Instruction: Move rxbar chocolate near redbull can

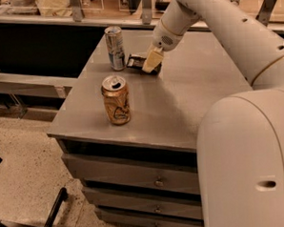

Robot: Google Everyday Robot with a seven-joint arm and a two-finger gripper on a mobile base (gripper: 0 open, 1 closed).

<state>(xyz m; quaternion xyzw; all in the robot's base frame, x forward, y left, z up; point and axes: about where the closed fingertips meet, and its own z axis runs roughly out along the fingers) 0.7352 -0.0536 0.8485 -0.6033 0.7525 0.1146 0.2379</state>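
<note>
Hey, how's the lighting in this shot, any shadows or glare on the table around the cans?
Camera view: warm, dim light; a soft shadow of the arm crosses the table right of the tan can; the redbull can shows a faint sheen; the gripper sits at the dark rxbar chocolate beside it.

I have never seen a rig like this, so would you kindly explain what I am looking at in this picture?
This is one picture from a single camera, looking down past the robot's own white arm; where the camera is mounted is not known. The arm reaches over a grey cabinet top with drawers below. Its gripper is down on the rxbar chocolate, a black bar lying close beside the redbull can. Whether the bar is clamped, I cannot tell. Nearer the front edge stands a tan-gold can.
</note>
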